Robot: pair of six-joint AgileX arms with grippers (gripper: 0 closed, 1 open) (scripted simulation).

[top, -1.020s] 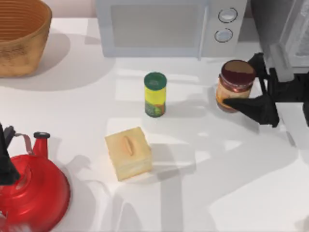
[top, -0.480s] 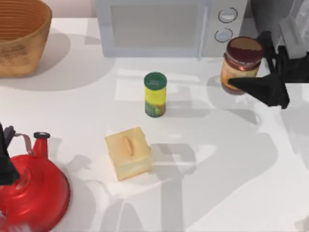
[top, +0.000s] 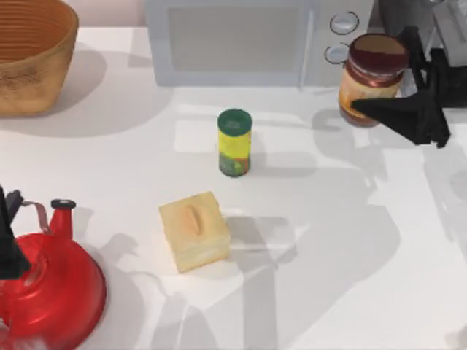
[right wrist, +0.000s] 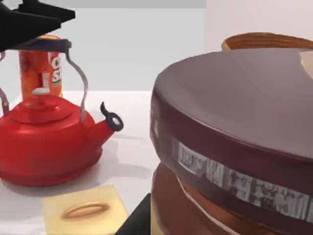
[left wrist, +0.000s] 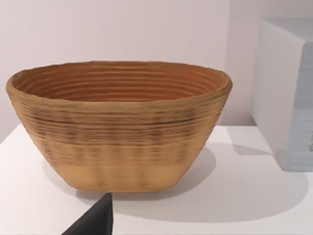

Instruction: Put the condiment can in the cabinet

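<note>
Right hand pinches the can, lifted off the bench at the far right, overlapping the microwave knob corner, cabinet just behind. Open bench in front. Left hand parked over the kettle; fingers unclear.

We've got a jar with a dark maroon lid and orange-yellow label, pinched in our black right gripper. The slim can is yellow with a green lid. Kettle is bright red with a black knob, the basket is ribbed tan wicker, the box is pale yellow, and the microwave is light grey on a white table.
</note>
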